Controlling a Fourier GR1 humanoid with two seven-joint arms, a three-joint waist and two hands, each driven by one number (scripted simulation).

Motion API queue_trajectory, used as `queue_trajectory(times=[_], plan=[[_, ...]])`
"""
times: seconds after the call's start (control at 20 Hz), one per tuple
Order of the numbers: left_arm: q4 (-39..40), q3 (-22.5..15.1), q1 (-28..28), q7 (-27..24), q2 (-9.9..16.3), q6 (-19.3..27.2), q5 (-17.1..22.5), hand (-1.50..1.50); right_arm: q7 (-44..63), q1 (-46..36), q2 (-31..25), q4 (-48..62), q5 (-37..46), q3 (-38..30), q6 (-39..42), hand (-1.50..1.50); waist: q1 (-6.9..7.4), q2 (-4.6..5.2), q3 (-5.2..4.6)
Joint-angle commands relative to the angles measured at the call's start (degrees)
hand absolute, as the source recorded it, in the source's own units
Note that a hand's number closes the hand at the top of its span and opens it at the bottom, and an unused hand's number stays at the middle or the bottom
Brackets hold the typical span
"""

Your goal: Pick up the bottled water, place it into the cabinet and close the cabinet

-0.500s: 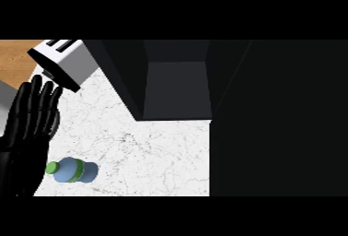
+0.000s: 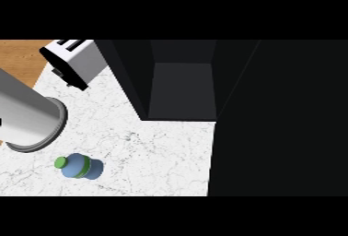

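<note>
Where a black hand with upright, spread fingers filled the left edge half a second ago, a thick grey object [image 2: 27, 117] now stands uncovered at the left, a smooth metallic cylinder ending in a round rim; no hand shows, so I cannot tell how either hand's fingers are set, and nothing is seen to be held. One bottled water [image 2: 79, 166] lies on the white marble-patterned counter [image 2: 156, 156] at lower left, just below and right of the grey cylinder's end and apart from it: a small rounded blue body with green bands and a green cap, much as it lay before. One toaster [image 2: 73, 62], a boxy silver shape with black ends, sits at upper left, with a strip of orange wood surface [image 2: 20, 57] beside it. One dark cabinet [image 2: 180, 78] stands open at upper centre, its grey interior bare, and black panels fill the right side.
</note>
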Motion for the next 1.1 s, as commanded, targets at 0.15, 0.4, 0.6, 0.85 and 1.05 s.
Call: queue_trajectory(times=[0.15, 0.4, 0.6, 0.85, 1.05], plan=[[-16.9, -0.1, 12.0, 10.7, -1.6, 5.4, 5.1, -1.5, 4.0, 9.8, 0.8, -10.6, -1.1, 8.6, 2.3, -1.5, -0.55, 0.09, 0.1], [-21.2, 0.4, 17.1, 11.1, -1.6, 3.7, 6.9, -1.5, 10.5, 8.1, 3.0, -14.4, 4.3, 16.1, -1.4, -1.5, 0.09, 0.08, 0.03], [-25.9, 1.7, 15.3, 16.3, -1.4, 6.0, 5.4, -1.5, 11.9, 7.7, 2.7, -15.1, 6.3, 16.7, -2.1, -1.5, -0.09, 0.1, 0.12], [-27.3, -0.7, 17.8, 16.5, -1.5, 6.4, 4.9, -1.5, 11.7, 7.9, 3.9, -15.8, 8.0, 18.7, -4.1, -1.5, 0.09, -0.05, 0.12], [-27.8, 1.5, 19.7, 17.3, -1.2, 5.0, 6.0, -1.5, 12.2, 8.6, 3.5, -17.0, 9.1, 20.7, -5.1, -1.5, 0.13, -0.15, 0.09]])
